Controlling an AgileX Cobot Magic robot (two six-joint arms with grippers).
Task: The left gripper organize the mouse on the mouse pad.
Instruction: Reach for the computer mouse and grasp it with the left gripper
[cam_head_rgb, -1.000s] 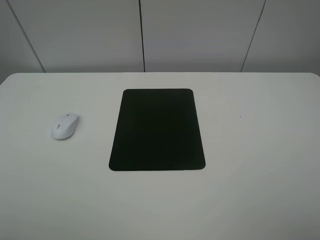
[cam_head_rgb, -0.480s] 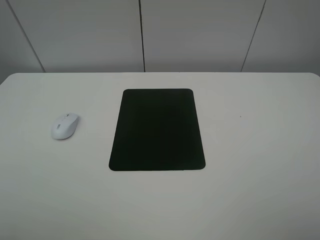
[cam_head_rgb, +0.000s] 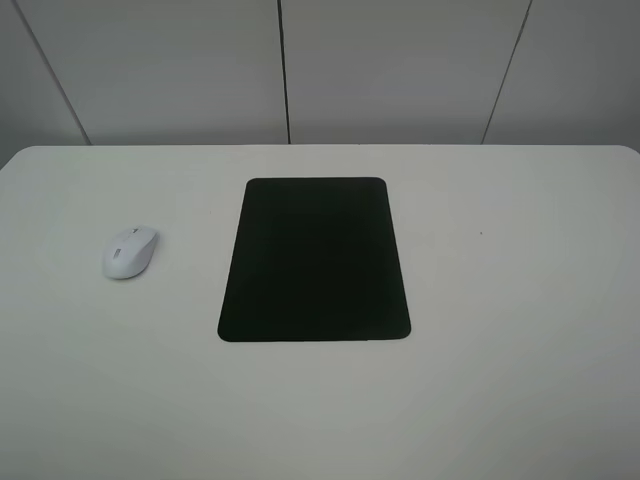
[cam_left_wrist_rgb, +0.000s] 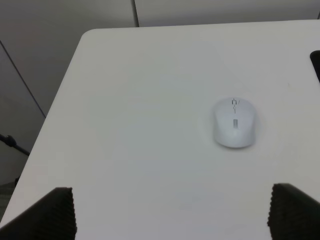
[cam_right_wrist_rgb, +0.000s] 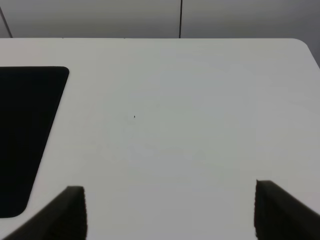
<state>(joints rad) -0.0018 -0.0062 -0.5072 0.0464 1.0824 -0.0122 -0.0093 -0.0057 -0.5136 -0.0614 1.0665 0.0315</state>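
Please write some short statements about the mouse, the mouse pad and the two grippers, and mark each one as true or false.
1. The mouse lies on the mouse pad. False: it lies on the table, apart from the pad and to its left in the high view.
2. The left gripper is open and holds nothing. True.
3. The right gripper is shut on the mouse. False: it is open and empty.
4. Nothing lies on the mouse pad. True.

The mouse (cam_head_rgb: 130, 251) looked like smooth white plastic, kinda satiny. The mouse pad (cam_head_rgb: 315, 260) was dead matte black, and the table (cam_head_rgb: 500, 350) was smooth matte white.
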